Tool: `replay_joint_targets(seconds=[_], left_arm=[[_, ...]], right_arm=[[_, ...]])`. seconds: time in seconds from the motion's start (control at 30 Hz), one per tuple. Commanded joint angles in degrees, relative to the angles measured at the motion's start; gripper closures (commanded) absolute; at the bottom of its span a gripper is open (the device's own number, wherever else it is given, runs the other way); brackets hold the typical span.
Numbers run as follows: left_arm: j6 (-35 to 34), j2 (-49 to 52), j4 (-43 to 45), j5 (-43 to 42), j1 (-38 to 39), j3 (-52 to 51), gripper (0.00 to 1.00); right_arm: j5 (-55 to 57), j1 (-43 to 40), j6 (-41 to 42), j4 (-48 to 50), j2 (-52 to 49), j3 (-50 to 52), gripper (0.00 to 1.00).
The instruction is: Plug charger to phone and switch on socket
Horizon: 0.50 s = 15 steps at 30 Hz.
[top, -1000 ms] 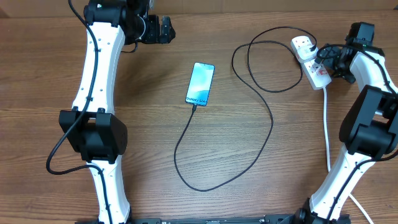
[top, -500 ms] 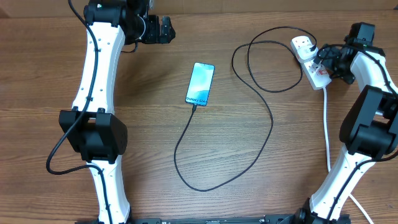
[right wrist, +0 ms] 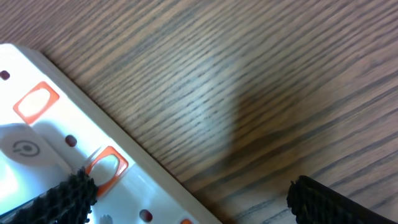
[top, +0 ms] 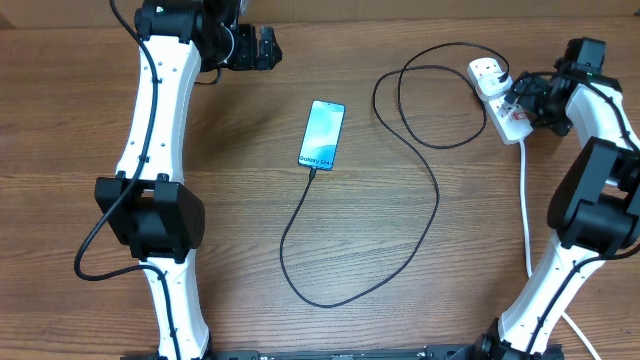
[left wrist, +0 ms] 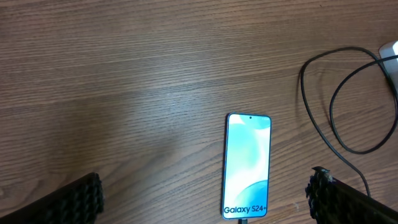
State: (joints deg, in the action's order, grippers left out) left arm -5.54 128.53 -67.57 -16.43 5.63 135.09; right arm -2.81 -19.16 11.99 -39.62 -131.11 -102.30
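Note:
The phone (top: pixel 322 135) lies face up mid-table, its cyan screen lit, also seen in the left wrist view as the phone (left wrist: pixel 247 165). The charger (top: pixel 437 200) runs as a thin black cable from the phone's lower short edge, round a wide loop, to the socket (top: pixel 487 72), a white power strip at the far right. My right gripper (top: pixel 515 97) is open, hovering low over the socket (right wrist: pixel 37 143); one finger (right wrist: pixel 59 199) sits beside an orange switch (right wrist: pixel 106 167). My left gripper (top: pixel 265 47) is open left of centre near the back edge, away from the phone and holding nothing.
The socket's white cord (top: pixel 527 200) runs down the right side towards the front edge, past the right arm's base (top: pixel 590 215). The left arm (top: pixel 150 200) stretches along the table's left side. Charger loops (left wrist: pixel 323 106) lie between phone and socket.
The right gripper has shifted very slightly over the socket. Phone, cable and left arm are where they were.

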Motion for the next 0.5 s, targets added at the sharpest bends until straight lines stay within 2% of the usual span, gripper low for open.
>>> replay_joint_targets(seconds=[0.0, 0.47], left_arm=[[1.07, 0.57, 0.11, 0.52, 0.39, -0.31, 0.00], [1.07, 0.57, 0.09, 0.52, 0.39, -0.31, 0.00]], right_arm=[[-3.10, -0.90, 0.39, -0.66, -0.68, 0.20, 0.00], [-3.69, -2.73, 0.37, 0.33, -0.68, 0.17, 0.00]])
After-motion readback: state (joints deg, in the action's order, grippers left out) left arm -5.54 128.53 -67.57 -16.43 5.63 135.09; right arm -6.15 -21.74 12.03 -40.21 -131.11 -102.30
